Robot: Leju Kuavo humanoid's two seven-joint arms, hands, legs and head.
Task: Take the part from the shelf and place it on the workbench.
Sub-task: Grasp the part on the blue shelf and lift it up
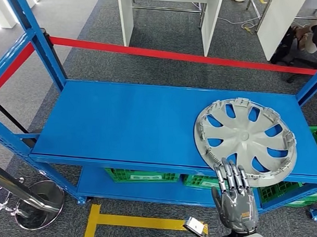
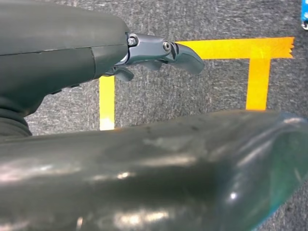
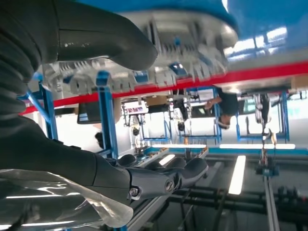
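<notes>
A silver hubcap [image 1: 245, 137] lies flat at the right end of the blue shelf [image 1: 121, 122], its near rim hanging a little over the shelf's front edge. My right hand [image 1: 235, 199] is raised just in front of that rim, fingers straight and spread, their tips at the hubcap's edge. In the right wrist view the thumb lies close to the ribbed side of the hubcap [image 3: 181, 67], and the fingers [image 3: 181, 173] stand apart from it with nothing gripped. My left hand [image 2: 152, 53] hangs over the floor, fingers extended, holding nothing.
Green crates [image 1: 143, 176] sit on the lower shelf. Blue uprights [image 1: 41, 41] and a red rail [image 1: 171, 55] frame the shelf. A chrome stand base [image 1: 40, 203] is at the lower left, yellow tape [image 1: 145, 222] marks the grey carpet, and a person [image 1: 309, 35] sits far right.
</notes>
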